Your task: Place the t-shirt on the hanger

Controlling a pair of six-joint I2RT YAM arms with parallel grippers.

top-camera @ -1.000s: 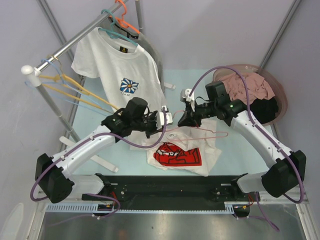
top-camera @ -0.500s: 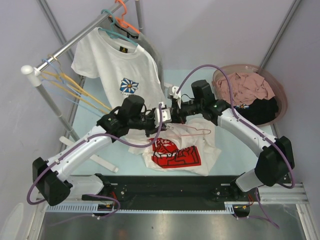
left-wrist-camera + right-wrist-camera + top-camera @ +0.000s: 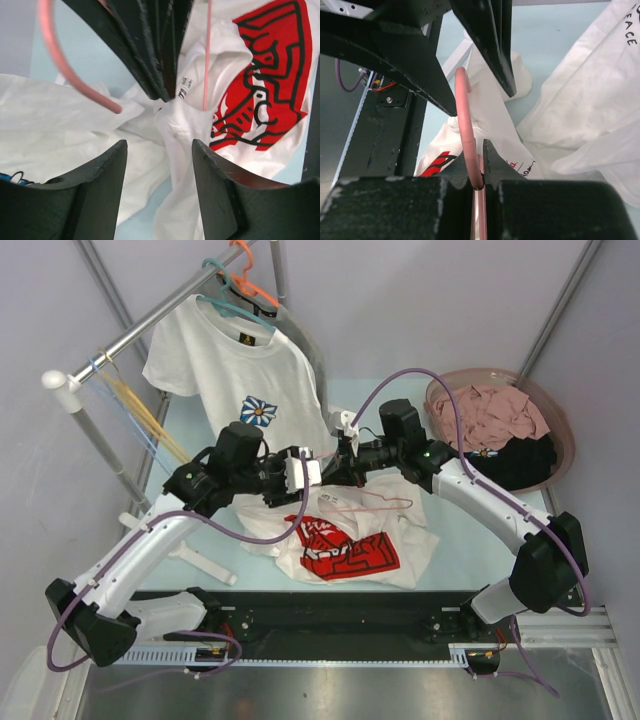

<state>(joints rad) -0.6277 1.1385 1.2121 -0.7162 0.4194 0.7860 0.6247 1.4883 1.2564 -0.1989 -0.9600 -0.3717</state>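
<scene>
Pale-blue bench (image 3: 455, 540), white t-shirt (image 3: 350, 545) crumpled mid-bench between the arms with red print up, pink hanger (image 3: 375, 505) over the shirt's far part with hook toward the left, right gripper (image 3: 479, 167) jaws clamped on the hanger's neck, left gripper (image 3: 159, 150) jaws apart over bunched shirt fabric, just beside the hook.

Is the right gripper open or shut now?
Shut: the right gripper clamps the hanger just below its hook.

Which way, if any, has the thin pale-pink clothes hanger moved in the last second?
Yes. The pale-pink hanger has shifted left, away from the round brown basin.
</scene>
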